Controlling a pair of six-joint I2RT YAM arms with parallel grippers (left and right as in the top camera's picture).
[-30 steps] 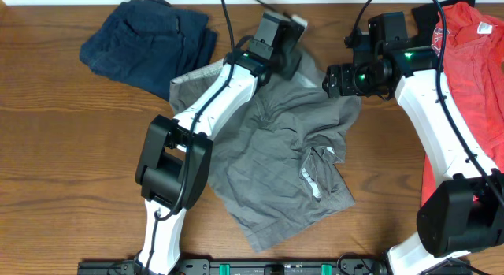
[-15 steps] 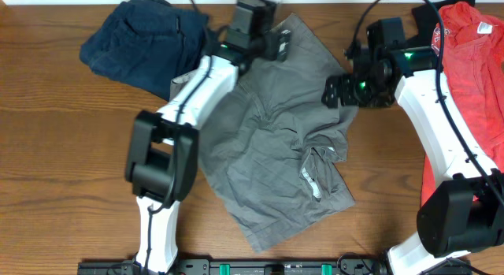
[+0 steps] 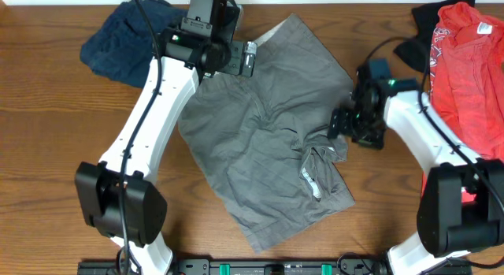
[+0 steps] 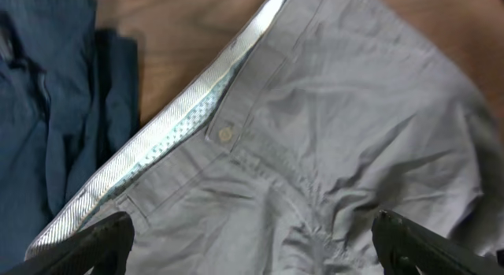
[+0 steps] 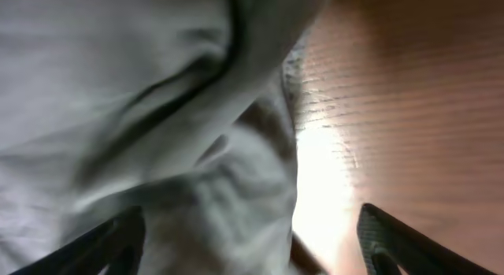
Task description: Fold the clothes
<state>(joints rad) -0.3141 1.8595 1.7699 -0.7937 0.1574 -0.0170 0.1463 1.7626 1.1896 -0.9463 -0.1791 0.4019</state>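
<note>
The grey shorts [image 3: 268,125] lie spread and wrinkled on the wooden table [image 3: 47,172], with a pocket lining [image 3: 311,176] showing. My left gripper [image 3: 242,57] hovers open over their top left. In the left wrist view its open jaws [image 4: 252,247] frame grey cloth, beyond which lie the pale waistband [image 4: 157,149] and button [image 4: 226,134]. My right gripper [image 3: 340,125] is low at the shorts' right edge. In the right wrist view it [image 5: 252,243] stands open, straddling a bunched fold of the shorts [image 5: 157,109] beside bare wood.
A navy garment [image 3: 118,39] lies at the far left, touching the shorts' waistband [image 4: 47,109]. A red garment [image 3: 472,62] and a black one [image 3: 429,15] lie at the far right. Wood [image 5: 409,94] shows right of the shorts' edge.
My left gripper carried the shorts' top edge toward the far side, let go and drew left, leaving it spread. My right gripper came down toward me to the shorts' right edge.
</note>
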